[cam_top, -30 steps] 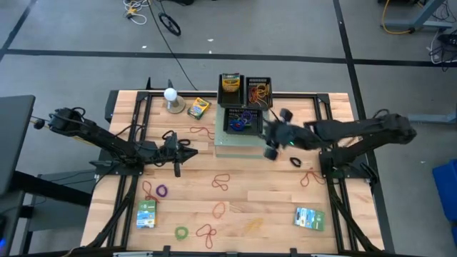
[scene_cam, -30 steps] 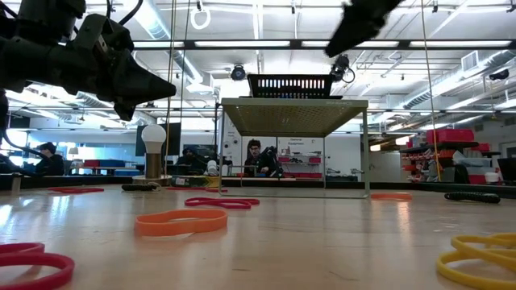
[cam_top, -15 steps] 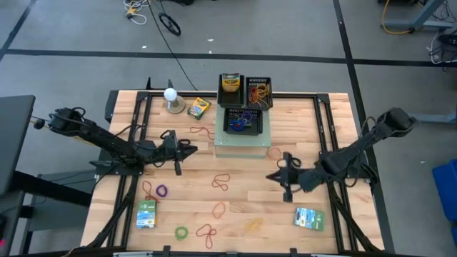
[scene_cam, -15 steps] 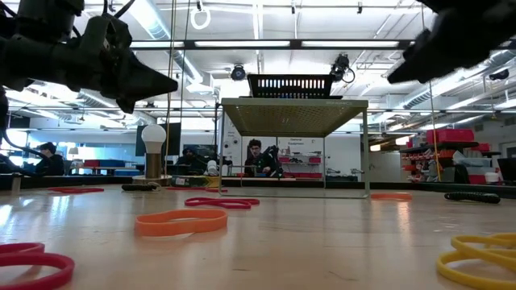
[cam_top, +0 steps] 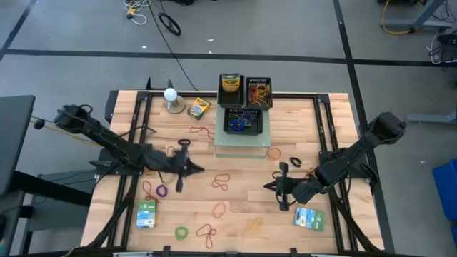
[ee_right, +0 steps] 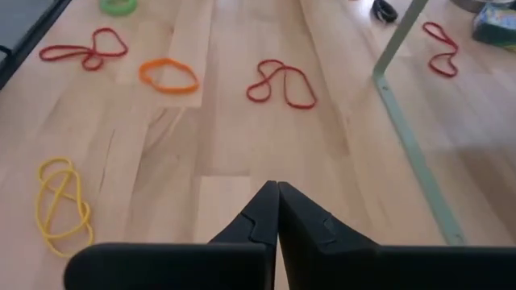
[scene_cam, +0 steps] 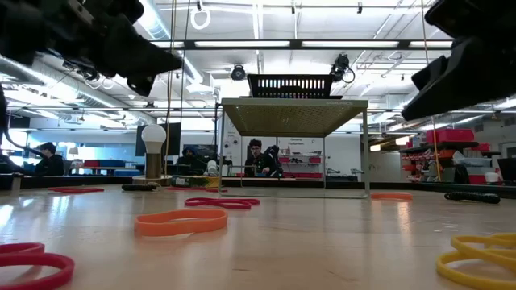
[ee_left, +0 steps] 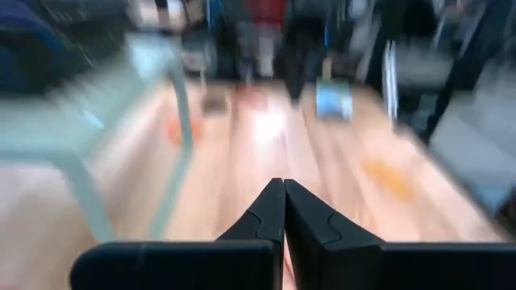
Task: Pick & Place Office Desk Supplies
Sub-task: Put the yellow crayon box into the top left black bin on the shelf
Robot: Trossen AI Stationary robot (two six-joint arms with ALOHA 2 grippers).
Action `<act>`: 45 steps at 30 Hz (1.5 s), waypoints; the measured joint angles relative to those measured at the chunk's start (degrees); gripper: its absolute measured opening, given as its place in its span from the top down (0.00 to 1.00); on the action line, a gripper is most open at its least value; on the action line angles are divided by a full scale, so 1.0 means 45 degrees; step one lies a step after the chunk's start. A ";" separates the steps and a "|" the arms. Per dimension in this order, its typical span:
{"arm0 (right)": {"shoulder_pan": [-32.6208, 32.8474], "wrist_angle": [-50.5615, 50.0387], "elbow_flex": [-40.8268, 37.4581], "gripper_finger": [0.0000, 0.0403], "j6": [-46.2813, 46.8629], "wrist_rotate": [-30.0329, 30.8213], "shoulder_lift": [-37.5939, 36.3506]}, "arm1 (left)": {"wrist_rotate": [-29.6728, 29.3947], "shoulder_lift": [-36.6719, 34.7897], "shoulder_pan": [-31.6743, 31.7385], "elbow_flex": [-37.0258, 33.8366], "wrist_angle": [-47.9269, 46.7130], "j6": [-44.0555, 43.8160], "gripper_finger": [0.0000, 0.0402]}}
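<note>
no text legible, crayon boxes [cam_top: 230, 83] and packets [cam_top: 309, 218] printing unreadable

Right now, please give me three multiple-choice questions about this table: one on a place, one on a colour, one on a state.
1. Where is the white ball on a base?
A. far left corner area
B. near right corner
C. inside a black basket

2. What colour is the band nearest the right end effector in its wrist view?
A. blue
B. yellow
C. black

3. How is the left end effector?
A. wide open
B. shut, empty
C. holding a packet

Answers: 1 A, high view shows it. 2 B, yellow loops. 3 B, fingers meet.
</note>
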 joint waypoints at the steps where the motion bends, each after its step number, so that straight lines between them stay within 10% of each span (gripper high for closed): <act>1: 0.0000 0.0364 0.0000 0.96 -0.0007 0.0000 0.0274 | -0.0520 0.0265 -0.0511 0.0519 -0.1244 -0.0281 0.99; 14: -0.0005 0.1548 0.0000 0.97 -0.0099 -0.0039 0.1961 | -0.3344 0.6015 -0.6097 0.8448 -1.3567 -0.7861 0.90; 23: -0.0005 0.1559 0.0000 0.97 -0.0019 -0.0034 0.1965 | 0.0126 1.0174 -0.8192 1.4085 -2.2473 -1.3468 0.74; 29: -0.0005 0.1550 0.0000 0.97 -0.0044 -0.0029 0.1965 | 0.2997 1.2496 -0.9106 1.6256 -2.4856 -1.3878 0.61; 45: -0.0005 0.1540 0.0000 0.97 -0.0151 -0.0006 0.1965 | 0.4251 1.4171 -0.9579 1.7145 -2.6219 -1.5467 0.39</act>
